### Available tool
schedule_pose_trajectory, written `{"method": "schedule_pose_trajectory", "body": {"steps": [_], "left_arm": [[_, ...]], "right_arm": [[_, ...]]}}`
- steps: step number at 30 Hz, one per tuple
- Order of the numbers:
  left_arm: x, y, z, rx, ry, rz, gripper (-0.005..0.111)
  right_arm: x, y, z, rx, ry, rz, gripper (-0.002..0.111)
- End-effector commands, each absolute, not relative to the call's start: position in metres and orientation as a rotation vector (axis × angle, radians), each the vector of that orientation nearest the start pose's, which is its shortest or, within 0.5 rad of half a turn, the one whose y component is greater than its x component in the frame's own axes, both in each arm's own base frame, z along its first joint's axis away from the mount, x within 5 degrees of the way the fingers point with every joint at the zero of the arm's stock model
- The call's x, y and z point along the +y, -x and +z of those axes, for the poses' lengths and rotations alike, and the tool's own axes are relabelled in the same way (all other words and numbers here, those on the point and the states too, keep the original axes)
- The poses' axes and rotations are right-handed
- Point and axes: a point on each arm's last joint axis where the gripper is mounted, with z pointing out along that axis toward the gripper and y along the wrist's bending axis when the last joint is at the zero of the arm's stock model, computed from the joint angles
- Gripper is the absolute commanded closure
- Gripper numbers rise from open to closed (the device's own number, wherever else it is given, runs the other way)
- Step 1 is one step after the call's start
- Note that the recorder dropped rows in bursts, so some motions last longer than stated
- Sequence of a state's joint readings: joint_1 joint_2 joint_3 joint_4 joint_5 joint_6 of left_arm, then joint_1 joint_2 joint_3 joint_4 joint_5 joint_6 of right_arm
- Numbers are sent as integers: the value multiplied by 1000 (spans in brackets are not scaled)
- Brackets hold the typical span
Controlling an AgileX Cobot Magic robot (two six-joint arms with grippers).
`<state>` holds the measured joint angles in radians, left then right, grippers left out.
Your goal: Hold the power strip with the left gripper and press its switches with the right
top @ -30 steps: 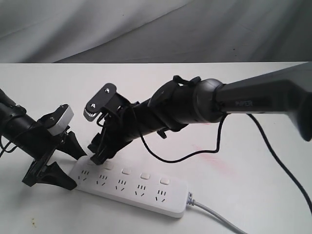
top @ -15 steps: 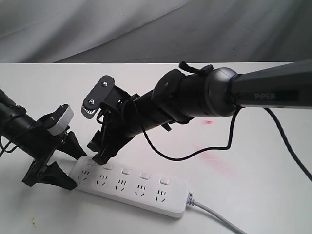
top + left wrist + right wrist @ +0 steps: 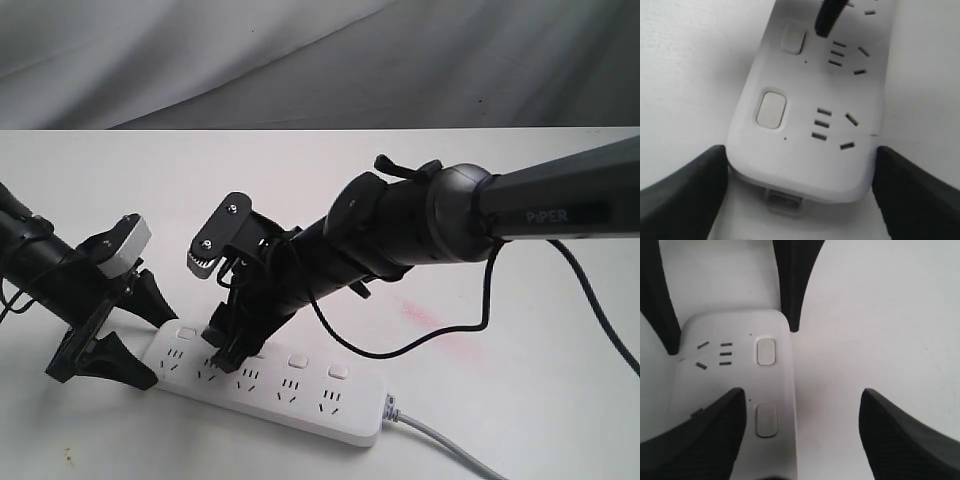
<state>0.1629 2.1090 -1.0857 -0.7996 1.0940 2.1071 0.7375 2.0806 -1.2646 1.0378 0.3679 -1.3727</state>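
Note:
The white power strip (image 3: pixel 300 395) lies on the table with its grey cord (image 3: pixel 440 442) leading off to the right. My left gripper (image 3: pixel 155 350) straddles its left end, and its black fingers (image 3: pixel 685 192) press both sides of the power strip (image 3: pixel 805 160). My right gripper (image 3: pixel 226 352) is open and low over the strip by the second socket. One of its fingers (image 3: pixel 700 437) rests over the sockets, the other hangs off the strip's edge. Switches (image 3: pixel 765 351) show between them; the second (image 3: pixel 766 420) lies beside the finger. That fingertip (image 3: pixel 827 17) touches down next to the second switch (image 3: pixel 793 40).
The right arm's black cable (image 3: pixel 420 340) loops down to the table behind the strip. A faint pink smear (image 3: pixel 430 320) marks the white tabletop. Grey cloth (image 3: pixel 300 60) hangs behind the table's far edge.
My right gripper lifted off the strip's left end, shifted right and came down by the second socket. The left gripper and the strip have stayed put.

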Motion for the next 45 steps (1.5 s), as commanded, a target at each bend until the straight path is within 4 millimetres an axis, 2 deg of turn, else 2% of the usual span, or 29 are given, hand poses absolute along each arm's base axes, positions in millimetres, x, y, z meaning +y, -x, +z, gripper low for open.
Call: {"method": "schedule_pose_trajectory", "body": {"steps": [1,9,24,31,45], "left_arm": [[-3,-326,81,2059,-1728,-852,43],[-3,-326,81,2059,-1728,-852,43],[-3,-326,81,2059,-1728,-852,43],[-3,-326,81,2059,-1728,-852,43],[-3,-326,81,2059,-1728,-852,43]], "right_arm": [[305,-299,129,2069,1406,511,48],[305,-299,112,2107,1412,501,48],[304,-301,111,2100,1413,477,48],[304,-298,95,2142,1440,496,48],[295,-290,80,2195,1477,482,48]]}}
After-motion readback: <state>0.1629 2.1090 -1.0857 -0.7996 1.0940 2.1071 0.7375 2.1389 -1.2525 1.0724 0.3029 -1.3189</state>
